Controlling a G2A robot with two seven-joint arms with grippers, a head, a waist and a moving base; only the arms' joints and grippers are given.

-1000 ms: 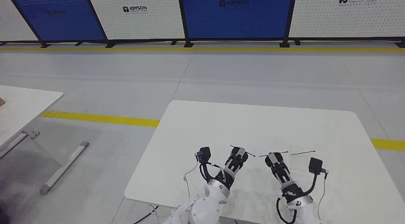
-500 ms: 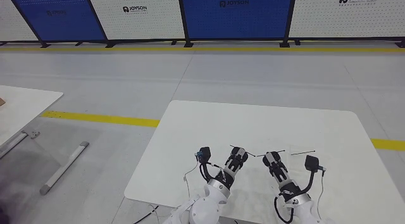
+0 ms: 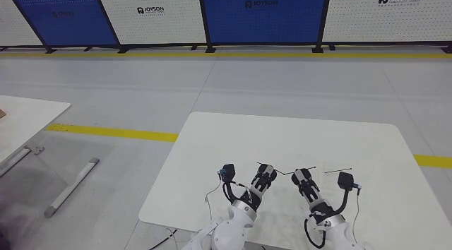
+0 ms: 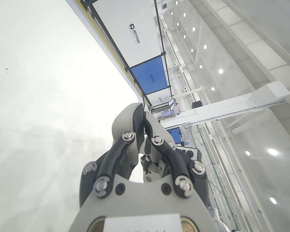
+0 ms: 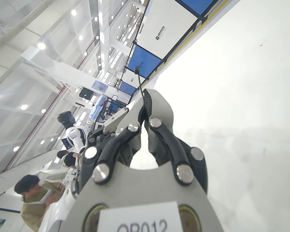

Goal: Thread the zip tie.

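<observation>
My right gripper [image 5: 144, 97] is shut on a thin black zip tie [image 5: 140, 80]; its square head sticks out past the fingertips, above the white table [image 5: 244, 85]. From above, that zip tie [image 3: 300, 171] lies crosswise at the right gripper [image 3: 303, 176], near the table's front edge. My left gripper [image 4: 143, 112] is shut, pads pressed together, with a second thin black zip tie showing between them. From above, that second zip tie [image 3: 270, 169] crosses the tip of the left gripper [image 3: 265, 174]. A third zip tie [image 3: 337, 170] lies loose to the right.
The white table [image 3: 289, 133] is bare beyond the grippers, with its front edge close behind them. Blue and white partition panels [image 3: 263, 4] stand across the floor, beyond a yellow floor line [image 3: 113, 133]. Another white table's corner [image 3: 28, 119] is at far left.
The right gripper has shifted slightly left toward the left gripper, carrying its zip tie. The left gripper and the loose tie have not moved.
</observation>
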